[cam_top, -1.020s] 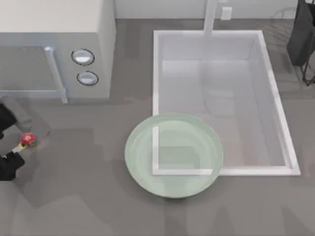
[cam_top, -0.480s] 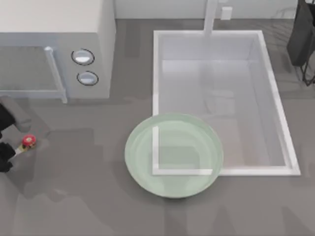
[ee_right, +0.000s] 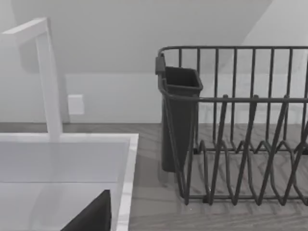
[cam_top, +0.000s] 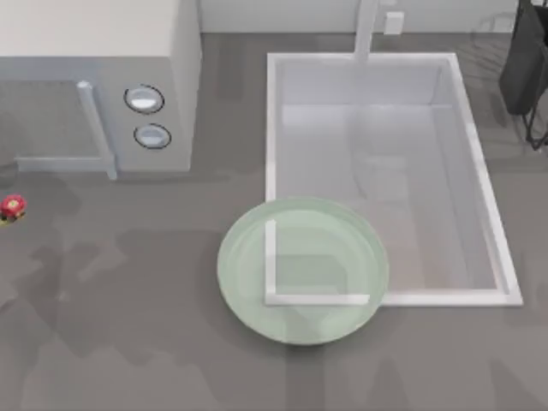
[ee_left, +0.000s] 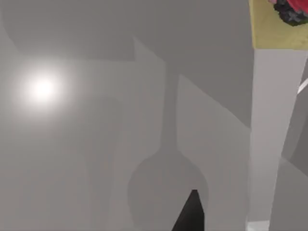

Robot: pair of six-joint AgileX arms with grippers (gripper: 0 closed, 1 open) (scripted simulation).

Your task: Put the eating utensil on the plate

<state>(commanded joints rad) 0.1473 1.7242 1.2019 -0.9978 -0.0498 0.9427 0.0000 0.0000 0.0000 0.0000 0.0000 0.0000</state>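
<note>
Spoon (cam_top: 11, 207) at far left table (cam_top: 128, 342) edge, red knob visible; left wrist view has its handle (ee_left: 272, 120) right beside left pincer (ee_left: 190, 216) tip. Pincer state: cannot tell, grip unconfirmed. Plate (cam_top: 301, 270) well off to pincer's right, overlapping sink (cam_top: 479, 171) corner. Step: pickup/carry. Next: confirm grasp, carry across to plate. Right arm parked near dish rack (ee_right: 240, 125).

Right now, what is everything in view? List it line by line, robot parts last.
Round pale green see-through plate: one, centre of the table, overlapping the sink's near-left corner.
White spoon with red knob: one, at the top view's left edge.
White rectangular sink: one, right of centre.
White tap: one, behind the sink.
Pale microwave: one, upper left.
Dark wire dish rack: one, far right.
Left pincer: dark tip, by the spoon.
</note>
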